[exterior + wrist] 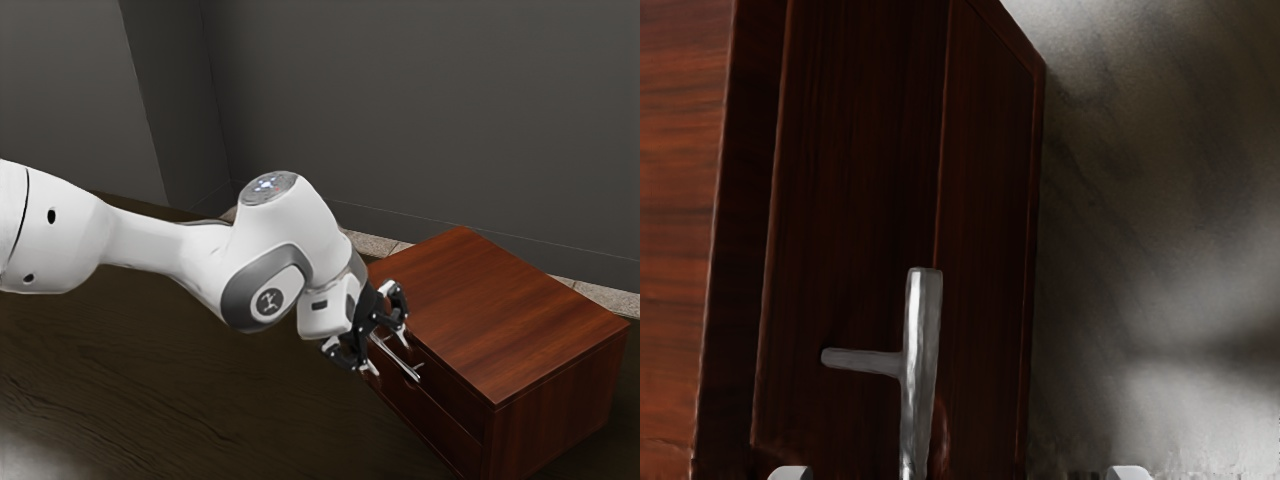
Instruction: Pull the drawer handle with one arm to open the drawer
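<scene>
The cabinet (500, 300) is of red-brown wood with a fine grain, smooth and a little glossy on its top. The drawer handle (921, 370) is grey metal with a brushed, half-matt surface. The table (150, 400) is very dark wood with a soft sheen. The arm (180, 250) has smooth white shells, like glossy plastic, and the gripper (385, 342) is matt black.

Drawer front (860, 230) blocks ahead — table (1140, 300) beside it free.

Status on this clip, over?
Hand open, straddling handle. Drawer barely out, if at all. Nothing blocking the pull.
</scene>
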Controlling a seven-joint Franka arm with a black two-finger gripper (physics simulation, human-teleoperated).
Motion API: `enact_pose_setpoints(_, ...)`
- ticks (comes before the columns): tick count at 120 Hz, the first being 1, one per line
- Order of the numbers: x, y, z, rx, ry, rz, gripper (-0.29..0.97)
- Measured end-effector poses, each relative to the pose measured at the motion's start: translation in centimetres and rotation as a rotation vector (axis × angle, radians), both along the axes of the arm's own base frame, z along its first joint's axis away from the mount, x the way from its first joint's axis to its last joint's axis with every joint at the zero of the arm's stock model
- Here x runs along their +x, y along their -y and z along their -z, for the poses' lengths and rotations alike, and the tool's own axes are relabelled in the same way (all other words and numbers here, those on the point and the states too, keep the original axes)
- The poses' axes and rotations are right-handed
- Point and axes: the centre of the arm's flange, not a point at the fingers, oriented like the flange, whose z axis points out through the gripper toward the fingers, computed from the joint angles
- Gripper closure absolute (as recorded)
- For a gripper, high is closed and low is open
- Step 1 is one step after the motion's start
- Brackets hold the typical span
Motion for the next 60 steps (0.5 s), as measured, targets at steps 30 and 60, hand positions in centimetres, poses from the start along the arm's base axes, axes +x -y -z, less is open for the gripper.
enact_pose_setpoints(30, 0.6, -0.9, 0.2, 0.001, -0.003, -0.023, 0.35)
enact_pose_setpoints(60, 0.8, -0.6, 1.3, 0.006, -0.015, -0.022, 0.36)
